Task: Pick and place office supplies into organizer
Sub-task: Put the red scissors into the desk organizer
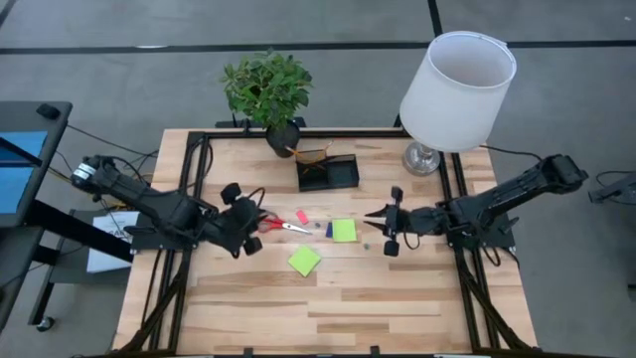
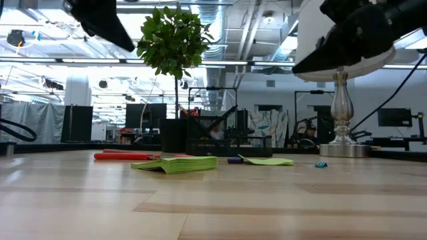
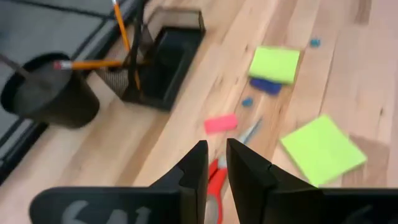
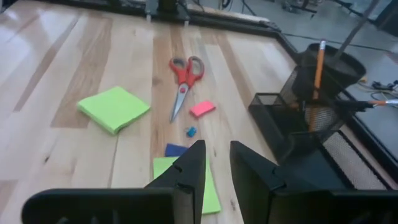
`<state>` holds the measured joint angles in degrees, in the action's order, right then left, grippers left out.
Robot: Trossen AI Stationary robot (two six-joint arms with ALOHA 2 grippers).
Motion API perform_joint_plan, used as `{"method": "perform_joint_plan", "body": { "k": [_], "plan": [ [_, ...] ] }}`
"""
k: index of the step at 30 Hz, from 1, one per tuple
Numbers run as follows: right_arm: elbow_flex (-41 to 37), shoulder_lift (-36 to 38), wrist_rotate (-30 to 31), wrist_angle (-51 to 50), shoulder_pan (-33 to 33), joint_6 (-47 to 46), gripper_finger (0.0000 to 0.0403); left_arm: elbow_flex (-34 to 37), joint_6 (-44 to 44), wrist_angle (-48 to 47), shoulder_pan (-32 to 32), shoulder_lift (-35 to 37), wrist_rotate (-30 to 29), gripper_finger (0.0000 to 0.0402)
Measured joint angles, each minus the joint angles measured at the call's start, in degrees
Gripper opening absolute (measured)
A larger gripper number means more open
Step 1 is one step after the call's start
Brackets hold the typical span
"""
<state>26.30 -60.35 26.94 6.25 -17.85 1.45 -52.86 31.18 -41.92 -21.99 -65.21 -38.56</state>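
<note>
Scissors [image 1: 281, 225] with red handles lie flat on the table [image 1: 248, 308], and your left end effector [image 1: 241, 221] hangs well above their handle end, its fingers [image 3: 196, 168] parted by only a narrow gap and holding nothing. In the left wrist view you can see the red handles directly beneath those fingers, blades pointing toward the pink piece [image 1: 303, 216]. Your right end effector [image 1: 379, 217] hovers on the other side of the supplies, near the farther green sticky-note pad [image 1: 344, 230]; its fingers [image 4: 194, 163] are likewise nearly together and empty. That pad has a small dark blue piece [image 4: 176, 150] just beside it, and a tiny blue bit [image 4: 191, 131] lies between it and the pink piece. The second sticky-note pad [image 1: 305, 261] lies nearer the front of the table, turned at an angle, apart from the first. The organizer [image 1: 328, 172] stands toward the back of the table, just beside the black plant pot [image 1: 281, 137]. You can see orange pencils [image 4: 319, 61] standing in its taller mesh section; the low tray part looks bare. A white-shaded lamp [image 1: 457, 91] stands at the back right corner.
</note>
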Motion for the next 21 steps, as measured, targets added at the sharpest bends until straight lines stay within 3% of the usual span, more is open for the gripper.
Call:
{"method": "perform_joint_plan", "body": {
  "k": [8,15,21],
  "plan": [
    [0.0,0.0,0.1,-2.3,-1.8,0.0,0.0067,3.1,4.1,-4.2,5.5,0.0,17.1,0.0051],
    [0.0,0.0,0.1,-4.8,-2.3,0.0,0.0067,7.4,5.7,-4.1,8.0,0.0,21.2,0.0051],
    [0.0,0.0,0.2,-6.7,-2.3,0.5,0.0067,11.5,-0.1,-1.9,8.7,-0.9,23.3,0.0051]
  ]
}}
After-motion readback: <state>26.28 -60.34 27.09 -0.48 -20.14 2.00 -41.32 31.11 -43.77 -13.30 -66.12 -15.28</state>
